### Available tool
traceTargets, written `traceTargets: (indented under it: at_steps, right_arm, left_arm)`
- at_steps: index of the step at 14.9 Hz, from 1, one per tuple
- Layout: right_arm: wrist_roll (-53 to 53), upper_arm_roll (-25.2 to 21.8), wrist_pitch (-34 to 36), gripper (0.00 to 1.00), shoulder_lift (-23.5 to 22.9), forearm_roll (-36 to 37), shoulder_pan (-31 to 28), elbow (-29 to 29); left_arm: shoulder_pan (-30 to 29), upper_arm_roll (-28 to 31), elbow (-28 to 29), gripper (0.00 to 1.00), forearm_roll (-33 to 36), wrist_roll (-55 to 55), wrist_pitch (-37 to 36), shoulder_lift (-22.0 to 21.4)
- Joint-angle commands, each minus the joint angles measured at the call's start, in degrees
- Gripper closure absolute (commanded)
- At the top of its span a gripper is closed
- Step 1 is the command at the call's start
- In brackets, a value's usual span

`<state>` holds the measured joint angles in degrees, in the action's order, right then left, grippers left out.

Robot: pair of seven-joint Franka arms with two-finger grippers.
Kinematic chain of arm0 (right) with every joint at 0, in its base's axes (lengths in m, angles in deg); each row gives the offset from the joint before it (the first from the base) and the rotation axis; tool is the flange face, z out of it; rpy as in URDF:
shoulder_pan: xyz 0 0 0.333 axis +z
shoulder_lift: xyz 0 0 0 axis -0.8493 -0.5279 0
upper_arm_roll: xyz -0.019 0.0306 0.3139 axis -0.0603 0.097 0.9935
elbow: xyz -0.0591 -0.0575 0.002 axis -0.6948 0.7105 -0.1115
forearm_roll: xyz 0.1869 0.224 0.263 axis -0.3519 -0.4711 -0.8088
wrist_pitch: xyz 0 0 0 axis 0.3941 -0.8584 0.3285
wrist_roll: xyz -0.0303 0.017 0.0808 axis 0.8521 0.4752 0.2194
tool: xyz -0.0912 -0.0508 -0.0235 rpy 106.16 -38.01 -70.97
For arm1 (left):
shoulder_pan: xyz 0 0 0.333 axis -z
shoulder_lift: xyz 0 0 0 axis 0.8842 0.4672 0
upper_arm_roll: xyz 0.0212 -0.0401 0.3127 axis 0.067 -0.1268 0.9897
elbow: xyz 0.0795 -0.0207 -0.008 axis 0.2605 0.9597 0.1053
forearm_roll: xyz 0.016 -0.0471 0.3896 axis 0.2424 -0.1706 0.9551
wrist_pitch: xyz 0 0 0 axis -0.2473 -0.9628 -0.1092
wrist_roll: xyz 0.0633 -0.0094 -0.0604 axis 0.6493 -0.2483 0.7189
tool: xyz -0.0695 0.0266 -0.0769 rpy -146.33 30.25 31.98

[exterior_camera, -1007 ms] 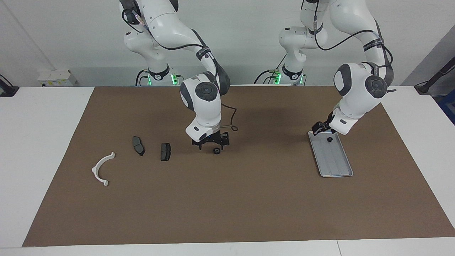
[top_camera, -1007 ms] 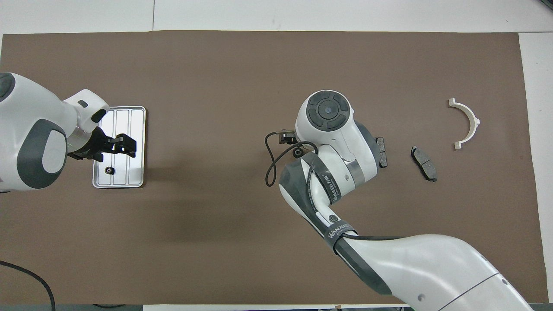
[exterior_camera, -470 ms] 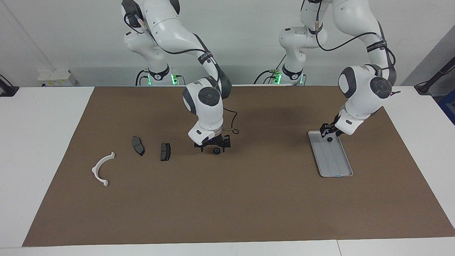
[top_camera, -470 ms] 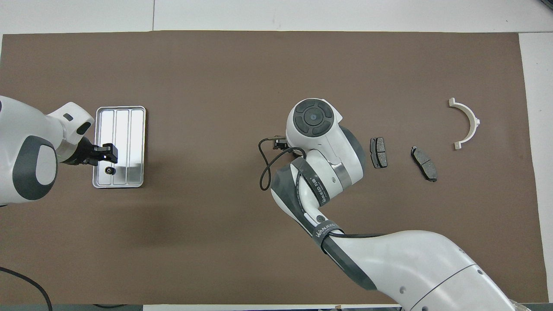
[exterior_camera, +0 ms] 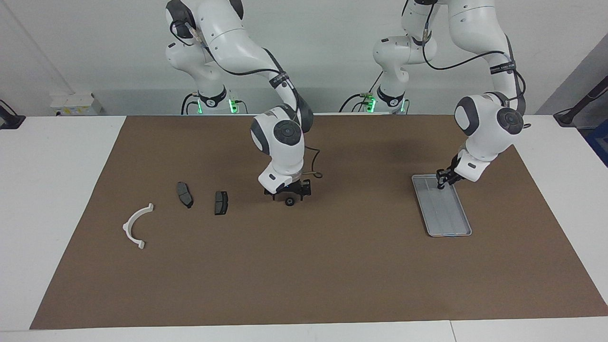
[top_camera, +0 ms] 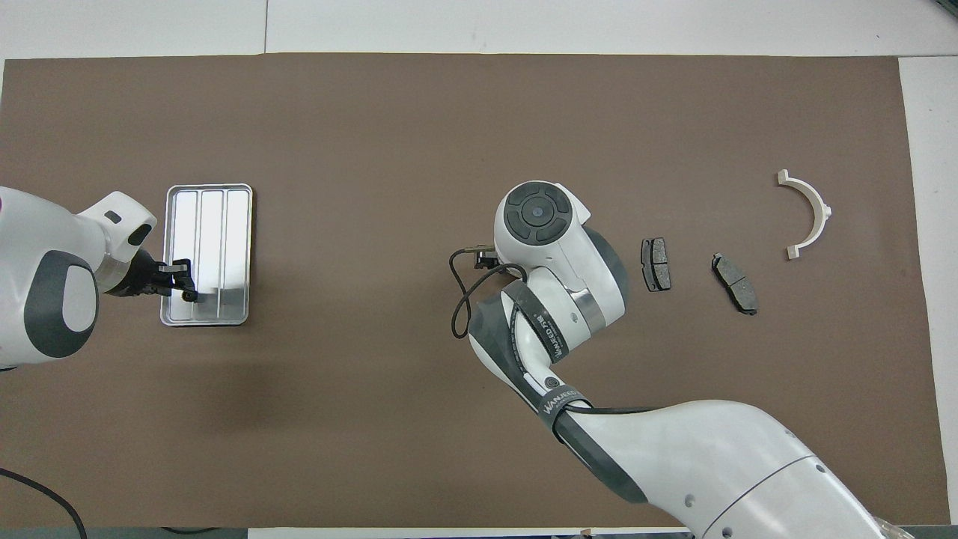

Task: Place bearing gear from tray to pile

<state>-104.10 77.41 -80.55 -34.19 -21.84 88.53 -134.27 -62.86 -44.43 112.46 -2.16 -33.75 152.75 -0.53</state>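
Your left gripper (exterior_camera: 442,183) is down in the tray (exterior_camera: 449,216), at its end nearer the robots, fingers part open at a small black gear (top_camera: 192,296). Your right gripper (exterior_camera: 289,191) hangs just over a second gear (exterior_camera: 289,202) lying on the mat beside the brake pads (exterior_camera: 221,202), fingers spread.

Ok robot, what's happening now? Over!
Left tool down at tray end nearest robots. Right tool open over one gear on mat, near brake pads. Nothing in the way.
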Motion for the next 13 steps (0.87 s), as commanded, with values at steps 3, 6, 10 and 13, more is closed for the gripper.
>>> traceTargets:
  at_steps: [3, 6, 10, 13]
  right_arm:
    - [-0.98, 0.09, -3.42, 0.00, 0.75, -0.22, -0.25, -2.23]
    - [-1.15, 0.09, -5.01, 0.00, -0.22, -0.39, 0.10, -2.31]
    - [-1.24, 0.09, -5.10, 0.15, -0.22, -0.39, 0.19, -2.23]
    - [-1.33, 0.09, -4.93, 0.61, -0.22, -0.39, 0.19, -2.23]
  left_arm:
    - [-0.79, -0.64, 4.42, 0.61, 0.83, 1.70, 4.56, -1.30]
    - [-0.79, -0.64, 4.69, 0.61, 0.83, 1.79, 4.83, -1.30]
    - [-0.79, -0.64, 5.13, 0.61, 0.83, 1.79, 4.83, -1.30]
    - [-0.79, -0.64, 5.56, 0.61, 0.83, 1.88, 4.91, -1.30]
